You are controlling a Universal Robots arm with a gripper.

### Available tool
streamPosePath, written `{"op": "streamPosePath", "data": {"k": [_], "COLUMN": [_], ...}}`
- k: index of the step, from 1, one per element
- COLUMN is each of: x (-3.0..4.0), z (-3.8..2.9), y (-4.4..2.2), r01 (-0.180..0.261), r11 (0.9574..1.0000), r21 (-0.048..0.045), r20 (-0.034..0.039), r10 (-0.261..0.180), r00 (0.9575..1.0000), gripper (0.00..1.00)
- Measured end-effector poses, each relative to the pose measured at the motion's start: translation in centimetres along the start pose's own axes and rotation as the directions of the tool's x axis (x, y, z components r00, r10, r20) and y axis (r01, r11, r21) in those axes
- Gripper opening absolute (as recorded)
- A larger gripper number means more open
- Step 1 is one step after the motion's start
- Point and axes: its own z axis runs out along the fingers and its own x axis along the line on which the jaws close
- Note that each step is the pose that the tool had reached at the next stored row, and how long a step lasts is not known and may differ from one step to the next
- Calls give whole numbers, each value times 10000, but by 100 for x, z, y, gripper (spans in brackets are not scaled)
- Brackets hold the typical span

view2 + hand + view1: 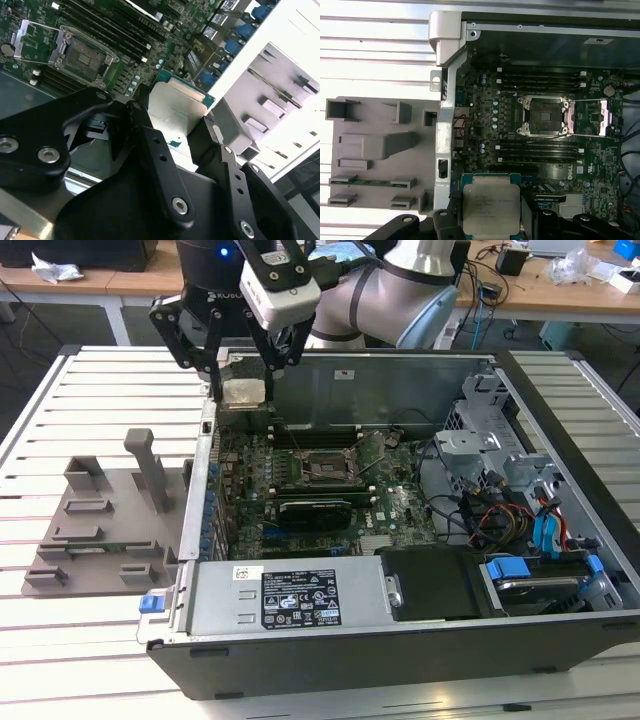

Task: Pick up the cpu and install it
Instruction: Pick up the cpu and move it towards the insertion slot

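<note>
While the gripper (246, 390) hangs above the far corner of the open computer case (400, 365) at the exterior view's left, its two black fingers (155, 145) are clamped on opposite edges of the cpu (245, 392). The cpu is held clear of the motherboard (390, 505), roughly level, with its silver-grey metal plate facing up and a thin green border showing around it in both wrist views (177, 107) (491, 210).

The socket (325, 465) sits near the middle of the motherboard, well apart from the cpu and towards the exterior view's right of it. In the first wrist view the socket (542, 116) is uncovered, its metal load plate (590, 117) swung over to one side, with rows of dark memory slots on either side of it. The second wrist view shows the same socket (82, 55) beyond the gripper (175, 130).

Outside the case, at the exterior view's left, a grey holder tray (100, 530) lies on the slatted table (60, 660), just beside the case wall.
</note>
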Motion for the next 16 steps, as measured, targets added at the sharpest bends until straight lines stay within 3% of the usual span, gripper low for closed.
{"op": "streamPosePath", "data": {"k": [11,16], "x": [-241,-318], "z": [1,2], "y": [-9,-11], "r01": [-1,0], "r11": [10000,10000], "r21": [1,0], "r20": [0,0], "r10": [1,0], "r00": [10000,10000], "gripper": [55,55]}}
